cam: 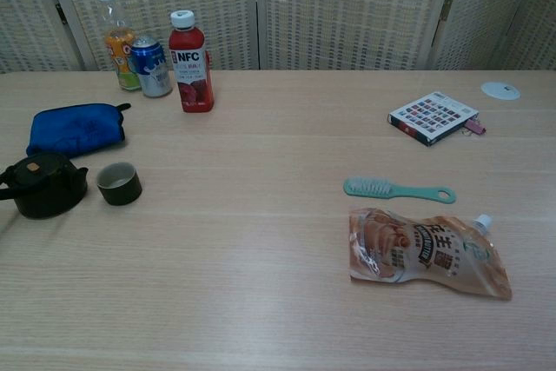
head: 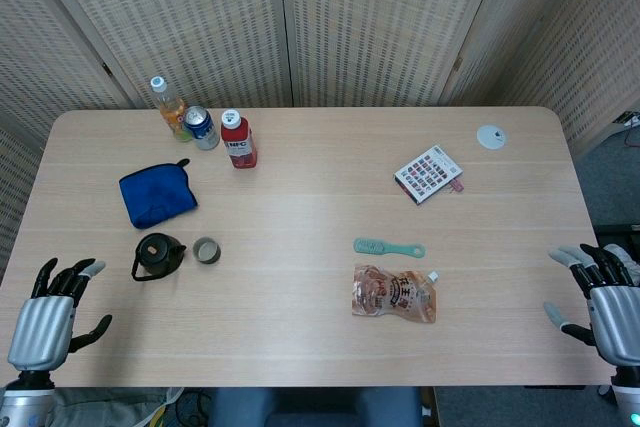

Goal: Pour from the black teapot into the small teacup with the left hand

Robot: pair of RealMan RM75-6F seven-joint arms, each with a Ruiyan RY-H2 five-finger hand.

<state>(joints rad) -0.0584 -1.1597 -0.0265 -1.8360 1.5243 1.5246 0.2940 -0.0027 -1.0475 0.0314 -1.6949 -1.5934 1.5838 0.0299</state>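
Head view shows the black teapot (head: 158, 255) upright near the table's (head: 300, 337) left edge, the small teacup (head: 207, 250) just beside it on its right, apart. Left hand (head: 50, 313) hovers at the near-left corner, fingers spread, holding nothing; right hand (head: 603, 294) likewise at the near-right corner. Behind the teapot lies a blue pouch (head: 156, 193); three drinks (head: 203, 129) stand toward the far edge.
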